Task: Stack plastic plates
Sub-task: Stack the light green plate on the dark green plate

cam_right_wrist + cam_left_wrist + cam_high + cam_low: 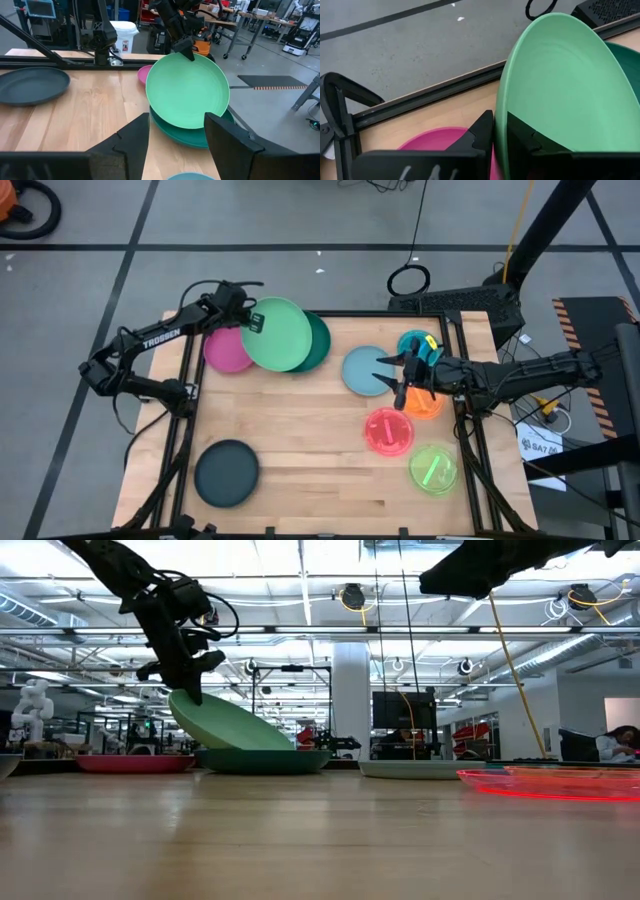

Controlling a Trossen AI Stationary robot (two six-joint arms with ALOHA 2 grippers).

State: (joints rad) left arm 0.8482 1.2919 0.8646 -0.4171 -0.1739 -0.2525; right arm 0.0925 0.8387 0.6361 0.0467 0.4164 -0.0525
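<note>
A light green plate is tilted over a dark green plate at the table's far side, with my left gripper shut on its left rim. A magenta plate lies flat just left of them, under that gripper. My right gripper hovers open over the pale blue plate, touching nothing. Small teal, orange, pink and lime plates lie on the right. A black plate lies near the front left. My left gripper pinches the light green plate's rim between its two fingers, one on the hollow upper face and one on the underside. The fingers slant down from the table's far left. The plate is tilted, held side raised, its opposite edge resting on the dark green plate.
A black frame borders the wooden table. Bare wood lies in the table's middle and front, between the black plate and the pink and lime ones. A cable loop lies on the floor beyond the far edge.
</note>
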